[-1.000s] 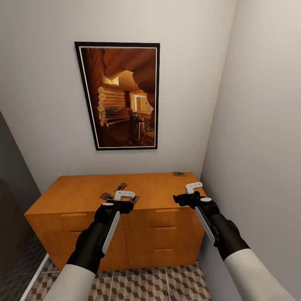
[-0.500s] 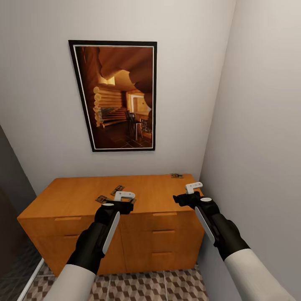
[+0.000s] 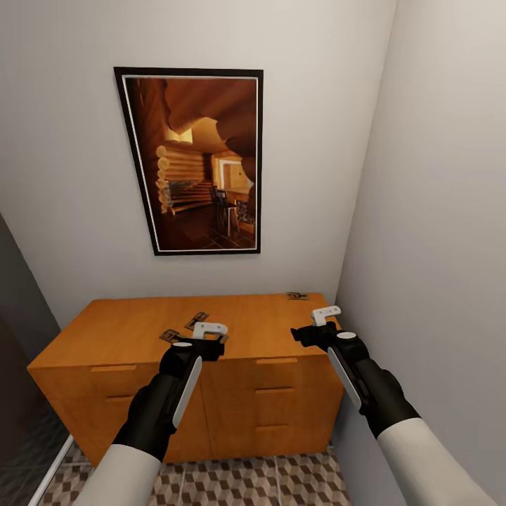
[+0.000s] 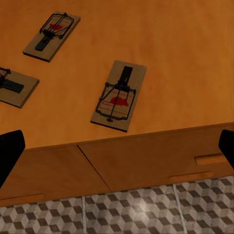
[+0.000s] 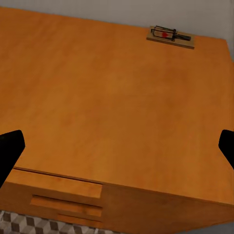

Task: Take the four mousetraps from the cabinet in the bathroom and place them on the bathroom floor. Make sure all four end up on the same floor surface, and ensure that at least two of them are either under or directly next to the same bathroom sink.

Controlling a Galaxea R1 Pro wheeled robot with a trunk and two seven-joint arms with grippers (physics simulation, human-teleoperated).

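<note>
At the lower edges of the left wrist view, the left gripper's (image 3: pixel 211 329) dark fingertips (image 4: pixel 9 148) sit at opposite sides of the frame, spread wide and holding nothing. Between them lies a small flat wooden mousetrap (image 4: pixel 119 95) with a red mark, near the front edge of the low orange-brown wooden cabinet (image 3: pixel 140 330); two more mousetraps (image 4: pixel 51 35) (image 4: pixel 14 87) lie toward that view's upper left. The right gripper (image 3: pixel 325 314) is likewise wide and empty, over bare cabinet top, with the fourth mousetrap (image 5: pixel 170 36) far off in the upper right of its view, by the back wall. At the bottom of the head view shows the cube-patterned tiled bathroom floor (image 3: pixel 232 481). Judging from this, a flat board offers little to pinch, so a descending finger may nudge the nearest trap off the edge.
</note>
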